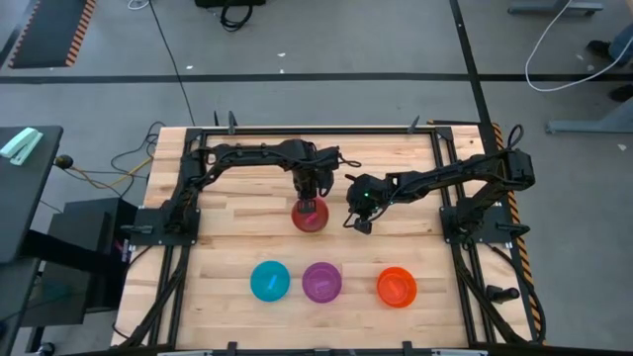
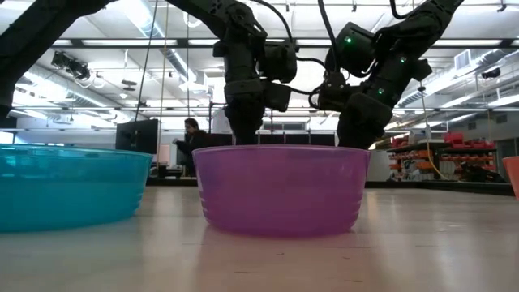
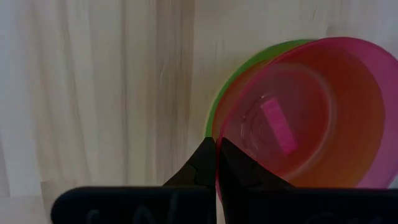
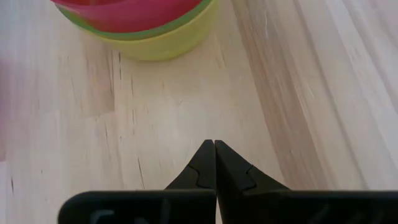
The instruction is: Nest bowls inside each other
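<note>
Left gripper (image 3: pixel 216 163): fingers pressed together on the pink bowl's (image 3: pixel 323 106) rim.
Right gripper (image 4: pixel 215 163): closed, empty, beside the stack.

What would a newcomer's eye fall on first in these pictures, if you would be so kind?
Probably the stack near the table's middle: a pink bowl nested in a green bowl and a yellow bowl, with the left gripper shut at the pink rim. The right gripper, also shut, hangs just beside the stack. Next, the front row: blue bowl, purple bowl, orange bowl.
</note>
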### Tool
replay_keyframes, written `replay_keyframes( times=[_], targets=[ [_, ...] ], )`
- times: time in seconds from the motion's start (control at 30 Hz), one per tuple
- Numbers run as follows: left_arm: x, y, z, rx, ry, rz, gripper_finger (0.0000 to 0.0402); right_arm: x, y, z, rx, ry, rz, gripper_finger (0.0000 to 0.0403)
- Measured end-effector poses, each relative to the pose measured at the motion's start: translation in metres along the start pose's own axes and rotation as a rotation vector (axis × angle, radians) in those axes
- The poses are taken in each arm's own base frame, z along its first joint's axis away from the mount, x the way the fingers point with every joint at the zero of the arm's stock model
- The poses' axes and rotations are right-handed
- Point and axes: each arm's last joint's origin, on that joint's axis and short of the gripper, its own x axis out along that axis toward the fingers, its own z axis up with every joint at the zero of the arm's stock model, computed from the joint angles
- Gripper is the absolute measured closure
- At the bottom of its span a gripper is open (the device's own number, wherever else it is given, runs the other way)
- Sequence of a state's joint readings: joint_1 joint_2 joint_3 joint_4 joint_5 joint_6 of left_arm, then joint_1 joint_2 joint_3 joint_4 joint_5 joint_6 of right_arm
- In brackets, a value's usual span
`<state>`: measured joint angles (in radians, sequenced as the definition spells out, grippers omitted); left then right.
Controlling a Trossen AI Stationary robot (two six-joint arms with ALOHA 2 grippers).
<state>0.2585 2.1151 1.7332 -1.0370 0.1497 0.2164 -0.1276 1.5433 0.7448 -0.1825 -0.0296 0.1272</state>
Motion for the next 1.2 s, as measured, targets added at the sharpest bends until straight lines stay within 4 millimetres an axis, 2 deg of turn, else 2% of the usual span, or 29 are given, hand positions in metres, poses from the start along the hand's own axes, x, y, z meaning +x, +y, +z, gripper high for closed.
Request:
replay_keyframes(
  times=[0.27,0.53,0.77,0.87,1.0,1.2],
  targets=[
    [0.0,0.0,-0.001,-0.01,0.008,-0.007,0.0394,0.0,0.0,0.0,0.0,0.001,0.0,0.0402],
    [0.0,0.0,-0.001,-0.029,0.008,-0.007,0.0368,0.0,0.0,-0.001,0.0,0.005,-0.001,0.0401],
    [-0.004,-0.001,-0.001,-0.053,0.024,-0.011,0.0367,0.0,0.0,-0.001,0.0,0.005,0.0,0.0383],
    [-0.013,-0.002,0.001,-0.054,0.027,-0.011,0.0359,0.0,0.0,-0.001,0.0,0.005,0.0,0.0376],
    [-0.034,-0.003,0.007,-0.054,0.016,-0.006,0.0349,0.0,0.0,-0.001,0.001,0.014,0.019,0.037],
    [-0.068,0.005,0.012,-0.064,0.004,0.151,0.034,-0.006,0.002,-0.012,0.072,0.171,0.077,0.0367]
  ],
)
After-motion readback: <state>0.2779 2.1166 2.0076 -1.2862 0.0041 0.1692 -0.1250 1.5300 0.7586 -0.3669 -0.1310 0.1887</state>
